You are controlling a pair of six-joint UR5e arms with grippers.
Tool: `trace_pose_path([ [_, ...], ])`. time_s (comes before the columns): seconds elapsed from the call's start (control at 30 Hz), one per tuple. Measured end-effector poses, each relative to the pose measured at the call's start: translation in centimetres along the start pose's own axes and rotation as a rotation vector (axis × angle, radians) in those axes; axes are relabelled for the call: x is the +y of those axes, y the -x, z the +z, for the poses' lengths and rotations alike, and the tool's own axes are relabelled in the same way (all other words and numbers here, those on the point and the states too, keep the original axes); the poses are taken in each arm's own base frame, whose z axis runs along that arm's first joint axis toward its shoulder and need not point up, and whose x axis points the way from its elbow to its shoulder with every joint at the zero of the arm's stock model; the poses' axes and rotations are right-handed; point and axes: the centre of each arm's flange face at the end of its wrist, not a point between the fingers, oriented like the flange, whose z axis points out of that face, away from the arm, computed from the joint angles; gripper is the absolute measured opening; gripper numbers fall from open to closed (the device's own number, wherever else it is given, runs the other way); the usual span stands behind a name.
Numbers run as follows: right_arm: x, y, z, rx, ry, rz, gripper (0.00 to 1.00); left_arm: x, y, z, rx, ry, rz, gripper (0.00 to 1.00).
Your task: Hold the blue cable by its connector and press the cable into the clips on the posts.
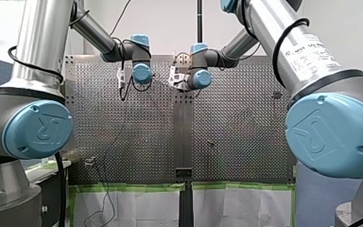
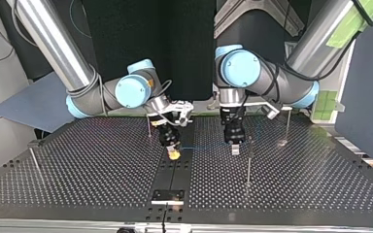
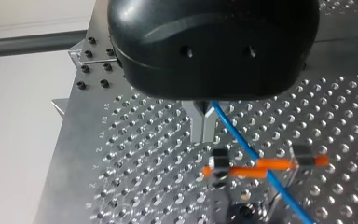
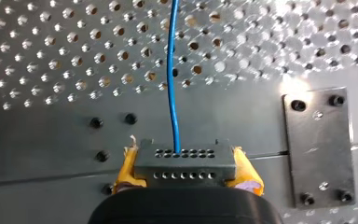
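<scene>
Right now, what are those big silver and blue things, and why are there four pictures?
They are my two robot arms, working over a table full of little holes. One picture looks from behind my arms, one faces them from across the table, and two come from cameras on my wrists. My right pincer, with yellow pads, holds the dark connector of a thin blue cable. My left pincer pinches the cable further along. Thin posts stand on the table.
</scene>
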Motion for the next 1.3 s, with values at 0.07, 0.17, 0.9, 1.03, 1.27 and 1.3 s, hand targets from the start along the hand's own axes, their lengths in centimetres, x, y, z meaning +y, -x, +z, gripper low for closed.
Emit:
trace_pose_path([
  [0.07, 0.5, 0.5, -0.2, -0.011, 0.007, 0.001, 0.00, -0.2, -0.6, 0.3, -0.003, -0.012, -0.014, 0.00],
  [0.17, 1.4, 1.6, -0.5, -0.033, 0.021, -0.001, 0.00, -0.5, -1.7, 0.8, 0.004, -0.023, -0.025, 0.00],
  [0.9, 5.2, 10.2, -4.9, -0.206, 0.092, -0.046, 0.00, -4.2, -8.4, -0.5, 0.111, -0.089, -0.010, 0.00],
  [1.03, 5.6, 11.6, -5.7, -0.219, 0.099, -0.048, 0.00, -4.9, -10.2, -0.8, 0.139, -0.101, 0.005, 0.00],
  [1.27, 6.3, 14.3, -7.6, -0.262, 0.124, -0.056, 0.00, -6.1, -13.2, -1.5, 0.178, -0.108, 0.013, 0.00],
  [1.3, 6.5, 14.6, -7.9, -0.269, 0.130, -0.058, 0.00, -6.2, -13.4, -1.6, 0.181, -0.105, 0.011, 0.00],
])
